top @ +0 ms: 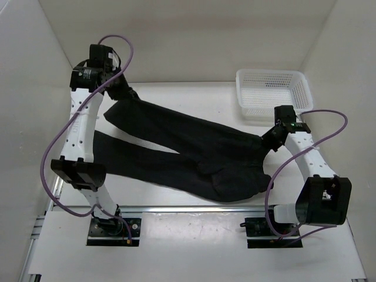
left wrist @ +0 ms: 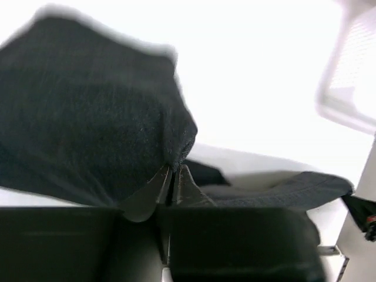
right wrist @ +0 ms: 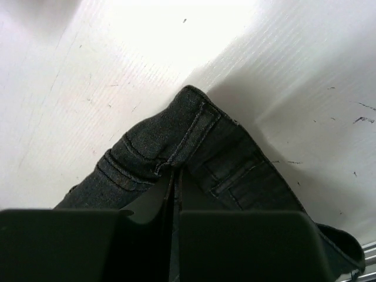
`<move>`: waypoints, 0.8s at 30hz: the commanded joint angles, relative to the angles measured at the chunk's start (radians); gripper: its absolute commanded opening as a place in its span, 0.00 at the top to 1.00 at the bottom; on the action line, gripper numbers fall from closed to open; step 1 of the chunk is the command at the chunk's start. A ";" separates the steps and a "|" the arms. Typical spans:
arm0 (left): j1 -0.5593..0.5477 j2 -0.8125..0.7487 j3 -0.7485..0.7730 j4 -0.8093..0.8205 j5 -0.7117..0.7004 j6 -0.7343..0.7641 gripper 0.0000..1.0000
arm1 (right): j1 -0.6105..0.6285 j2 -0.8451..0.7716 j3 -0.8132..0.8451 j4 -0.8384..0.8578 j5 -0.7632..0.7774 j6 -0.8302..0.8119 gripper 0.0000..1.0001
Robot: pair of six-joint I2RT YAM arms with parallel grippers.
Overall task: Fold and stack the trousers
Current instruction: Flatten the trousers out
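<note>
Trousers are spread across the middle of the bench, long axis running far-left to near-right. One leg hem is pinched by the left gripper and the waistband by the right gripper, so folding likely means one end carried toward the other.

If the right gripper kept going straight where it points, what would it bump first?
The trousers: the right gripper is shut on their waistband. Past that, probably the white table.
</note>
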 commanded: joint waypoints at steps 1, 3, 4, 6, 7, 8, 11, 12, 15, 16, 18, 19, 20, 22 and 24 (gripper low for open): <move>0.018 0.121 0.130 0.009 -0.148 0.008 0.82 | -0.028 -0.004 -0.022 -0.048 0.172 -0.054 1.00; -0.013 0.232 0.246 0.023 -0.062 0.031 0.40 | -0.040 0.005 -0.009 -0.057 0.184 -0.054 1.00; -0.022 0.375 0.315 0.005 -0.003 0.050 0.21 | -0.054 0.005 -0.009 -0.057 0.195 -0.065 1.00; -0.022 0.467 0.408 -0.076 0.048 0.050 0.20 | -0.064 0.014 0.001 -0.066 0.209 -0.076 1.00; -0.012 0.454 0.378 -0.065 0.058 0.050 0.19 | -0.074 0.014 0.010 -0.075 0.209 -0.088 1.00; -0.012 0.438 0.345 -0.064 0.042 0.050 0.20 | -0.074 0.014 0.010 -0.076 0.224 -0.099 1.00; 0.053 0.328 0.161 0.026 -0.010 0.039 0.49 | -0.074 0.014 0.010 -0.076 0.238 -0.108 1.00; 0.094 0.300 0.115 0.052 -0.031 0.039 0.62 | -0.074 0.025 0.010 -0.076 0.238 -0.117 1.00; 0.190 0.237 -0.029 0.098 -0.089 0.039 0.88 | -0.074 0.037 0.010 -0.076 0.235 -0.117 1.00; 0.214 0.237 -0.087 0.107 -0.099 0.039 0.88 | -0.074 0.037 0.010 -0.076 0.235 -0.117 1.00; 0.270 0.258 -0.121 0.107 -0.110 0.039 0.82 | -0.074 0.037 0.019 -0.076 0.224 -0.126 1.00; 0.283 0.275 -0.130 0.107 -0.090 0.039 0.77 | -0.074 0.037 0.019 -0.076 0.215 -0.126 1.00; 0.283 0.313 -0.131 0.107 -0.090 0.039 0.71 | -0.074 0.037 0.019 -0.066 0.215 -0.135 1.00; 0.294 0.338 -0.131 0.087 -0.090 0.048 0.38 | -0.074 0.037 0.019 -0.066 0.215 -0.136 1.00; 0.294 0.348 -0.160 0.101 -0.079 0.048 0.00 | -0.074 0.037 0.019 -0.066 0.197 -0.145 1.00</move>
